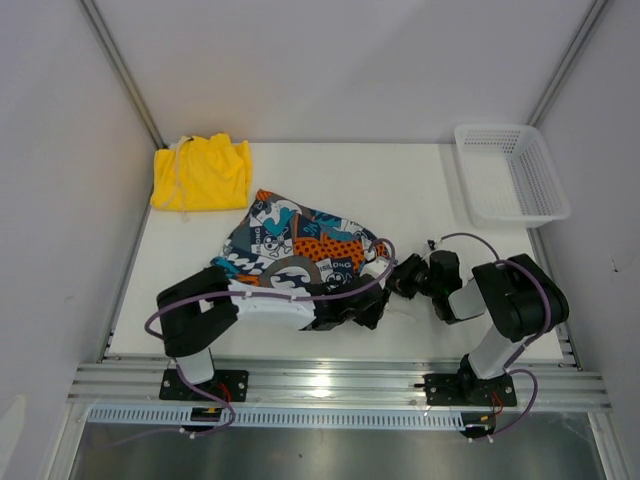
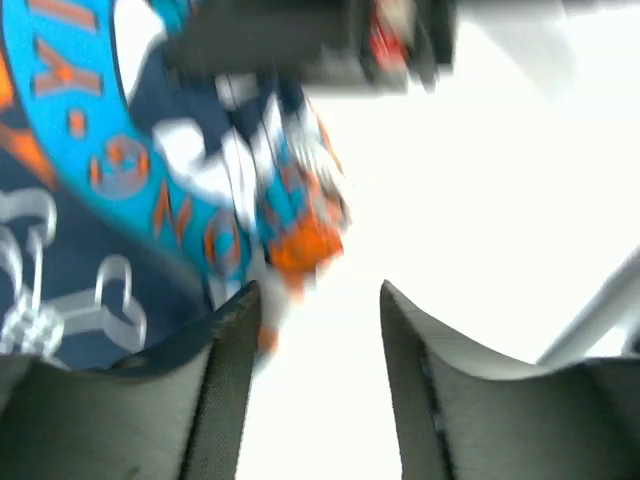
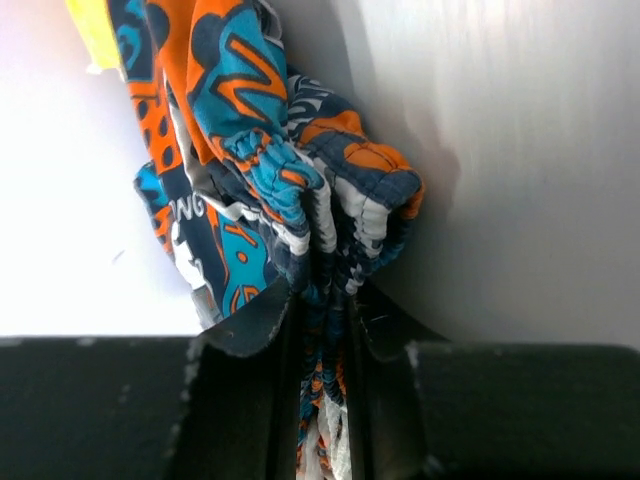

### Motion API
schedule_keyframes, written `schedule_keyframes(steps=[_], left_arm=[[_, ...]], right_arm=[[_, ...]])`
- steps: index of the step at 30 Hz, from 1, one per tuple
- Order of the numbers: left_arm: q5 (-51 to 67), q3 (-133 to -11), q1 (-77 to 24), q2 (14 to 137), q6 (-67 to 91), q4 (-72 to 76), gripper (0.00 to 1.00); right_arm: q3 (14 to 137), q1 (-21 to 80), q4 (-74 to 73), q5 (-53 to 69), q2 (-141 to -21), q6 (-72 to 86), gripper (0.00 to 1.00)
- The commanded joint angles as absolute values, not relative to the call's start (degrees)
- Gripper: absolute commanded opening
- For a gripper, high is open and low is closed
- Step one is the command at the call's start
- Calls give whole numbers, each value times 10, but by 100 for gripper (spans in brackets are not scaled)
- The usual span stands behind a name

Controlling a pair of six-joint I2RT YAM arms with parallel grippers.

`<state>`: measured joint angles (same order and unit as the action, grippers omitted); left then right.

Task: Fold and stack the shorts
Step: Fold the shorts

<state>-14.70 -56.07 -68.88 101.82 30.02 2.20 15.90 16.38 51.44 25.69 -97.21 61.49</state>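
The printed shorts [image 1: 300, 245], teal, orange, black and white, lie crumpled at the table's middle. My right gripper [image 3: 322, 300] is shut on a bunched, gathered edge of the printed shorts [image 3: 270, 150], with cloth pinched between both pads. In the top view the right gripper [image 1: 395, 272] is at the cloth's near right corner. My left gripper [image 2: 318, 290] stands open with nothing between its fingers, just beside the printed shorts [image 2: 110, 190], which look blurred. From above, the left gripper [image 1: 375, 300] lies close to the right one. The yellow shorts [image 1: 200, 172] lie folded at the far left corner.
A white mesh basket [image 1: 510, 170] stands at the far right edge of the white table [image 1: 420, 200]. Grey walls close in the back and sides. The left arm stretches low across the near edge, over the printed cloth.
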Motion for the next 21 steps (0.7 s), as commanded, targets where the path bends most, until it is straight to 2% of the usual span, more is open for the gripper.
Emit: schedule_keyframes(steps=[1,9,15,21], left_arm=[[-101,-544,-688,928,300,-39,55],[-94,-462,-576,817,311,-47,59],[-168,-372,-464,714,327,-83,61],[-185,-275,-338,588,366,-123,68]], right_arm=[[200,156,298,208,-926,520,0],[292,109,47,215,-831,394,0],[392,70,-64,241,-866,296,0],[457,65,-101,220,-902,269,0]])
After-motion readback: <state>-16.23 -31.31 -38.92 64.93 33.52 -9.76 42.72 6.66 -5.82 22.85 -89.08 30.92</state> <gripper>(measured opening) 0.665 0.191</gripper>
